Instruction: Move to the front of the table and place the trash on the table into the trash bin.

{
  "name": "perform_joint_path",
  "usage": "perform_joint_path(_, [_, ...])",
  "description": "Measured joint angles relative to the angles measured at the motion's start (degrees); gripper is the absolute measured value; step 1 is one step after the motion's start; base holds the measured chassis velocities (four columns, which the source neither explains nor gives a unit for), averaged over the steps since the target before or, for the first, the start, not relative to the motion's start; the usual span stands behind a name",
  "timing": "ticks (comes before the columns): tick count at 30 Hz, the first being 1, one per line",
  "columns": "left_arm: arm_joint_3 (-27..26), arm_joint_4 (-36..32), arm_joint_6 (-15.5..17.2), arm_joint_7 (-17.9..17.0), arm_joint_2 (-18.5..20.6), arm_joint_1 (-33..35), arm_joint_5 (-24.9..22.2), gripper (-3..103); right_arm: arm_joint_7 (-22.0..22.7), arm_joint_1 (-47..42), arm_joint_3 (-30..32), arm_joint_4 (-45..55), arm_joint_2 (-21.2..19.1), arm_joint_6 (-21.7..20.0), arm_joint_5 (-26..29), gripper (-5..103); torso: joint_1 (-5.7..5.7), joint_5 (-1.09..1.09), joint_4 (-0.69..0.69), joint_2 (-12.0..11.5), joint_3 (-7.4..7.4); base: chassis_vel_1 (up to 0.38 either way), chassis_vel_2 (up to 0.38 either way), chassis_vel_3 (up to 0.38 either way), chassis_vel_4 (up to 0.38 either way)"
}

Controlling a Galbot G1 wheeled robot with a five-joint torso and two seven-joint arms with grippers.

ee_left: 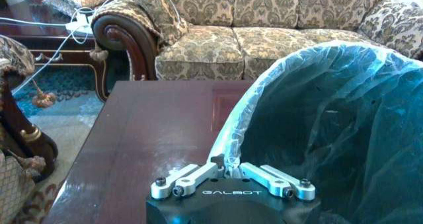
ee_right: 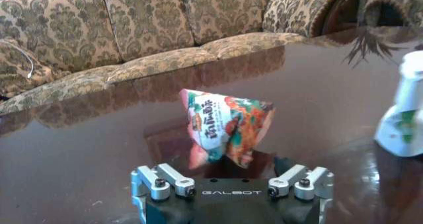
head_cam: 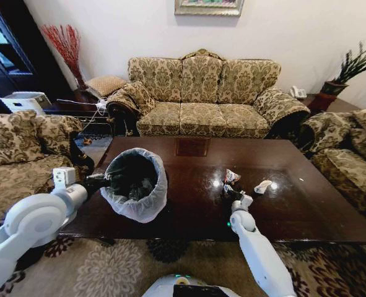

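The left gripper (ee_left: pixel 228 177) has its jaws clamped on the bag-lined rim of the trash bin (head_cam: pixel 135 184), tilted on the table (head_cam: pixel 306 204). The right gripper (ee_right: pixel 231 172), jaws apart, is just short of the snack wrapper (ee_right: pixel 225 127); a white cup piece (ee_right: pixel 403 112) lies nearby. The light wrapper could skid away as they close. "GALBOT" marks both wrists; the wrapper's print is unreadable
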Motion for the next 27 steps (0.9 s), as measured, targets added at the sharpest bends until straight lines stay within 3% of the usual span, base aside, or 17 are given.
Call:
perform_joint_path(5, [-0.3,0.0,-0.1,0.2,-0.2,0.3,0.1,0,0.0,2.3,-0.9,-2.1,0.5,0.0,-0.3,102,0.0,0.0,0.0,0.0,0.0,0.0,0.0,0.0,0.0])
perform_joint_path(12, [-0.3,0.1,-0.1,0.3,-0.4,0.5,0.6,0,0.0,4.6,-1.4,-3.9,0.5,0.1,-0.4,99,0.0,-0.01,0.0,0.0,0.0,0.0,0.0,0.0,0.0])
perform_joint_path(13, [-0.3,0.1,-0.2,0.4,-0.5,0.5,0.6,0,-0.2,5.5,-1.4,-4.9,0.5,0.3,-0.4,93,0.0,-0.01,0.0,0.0,0.0,0.0,0.0,0.0,0.0])
perform_joint_path(16, [-0.3,0.3,-0.2,0.4,-0.5,0.5,0.7,0,-0.6,6.0,-1.4,-5.9,0.4,0.7,-0.5,89,0.0,0.0,0.0,0.0,0.0,0.0,0.0,0.0,0.0])
perform_joint_path(19, [-0.2,0.4,-0.2,0.5,-0.5,0.5,0.9,0,-1.2,6.4,-1.5,-6.8,0.1,0.9,-0.5,73,0.0,0.0,0.0,0.0,0.0,0.0,0.0,0.0,0.0])
perform_joint_path(22, [-0.1,0.5,-0.3,0.6,-0.5,0.5,0.9,0,-1.4,6.5,-1.5,-7.0,0.0,1.0,-0.6,68,0.0,-0.01,0.0,0.0,0.0,0.0,0.0,0.0,0.0])
perform_joint_path(27, [0.0,0.6,-0.3,0.6,-0.4,0.5,1.1,0,-1.6,6.5,-1.5,-7.1,-0.3,1.2,-0.6,46,0.0,-0.01,0.0,0.0,0.0,0.0,0.0,0.0,0.0])
